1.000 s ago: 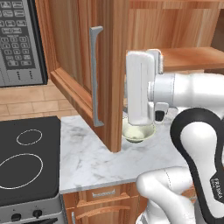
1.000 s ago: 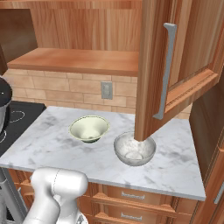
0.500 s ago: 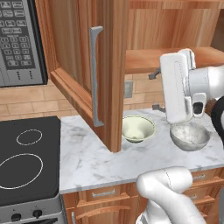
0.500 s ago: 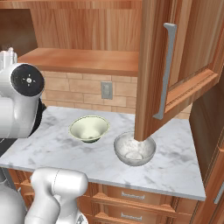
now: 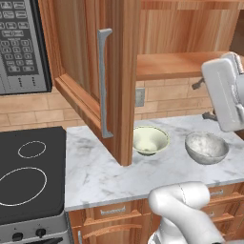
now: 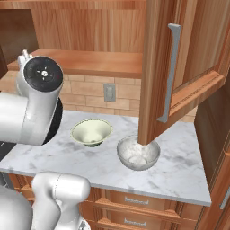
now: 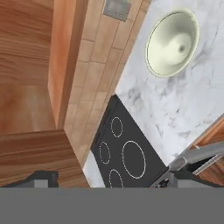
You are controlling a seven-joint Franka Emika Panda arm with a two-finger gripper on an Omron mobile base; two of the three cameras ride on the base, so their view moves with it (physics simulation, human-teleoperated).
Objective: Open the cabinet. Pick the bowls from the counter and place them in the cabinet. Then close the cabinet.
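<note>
The cabinet (image 5: 114, 71) stood with its door swung wide, the silver bar handle (image 5: 104, 83) facing out. Both bowls sat on the marble counter (image 5: 95, 176): the cream-green bowl (image 5: 150, 139) just beside the door's edge, the speckled grey bowl (image 5: 206, 147) near it, apart. The gripper (image 7: 107, 180) was spread wide, grasping nothing, looking across the stove top (image 7: 124, 153).

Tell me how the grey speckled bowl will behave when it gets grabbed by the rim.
The grey speckled bowl looks rigid, with a thin rim, so it probably won't flex. Its rounded underside suggests it may rock or tip if lifted from one side. Its glossy finish and the smooth marble counter hint it could slide when nudged, perhaps toward the cream-green bowl nearby.
</note>
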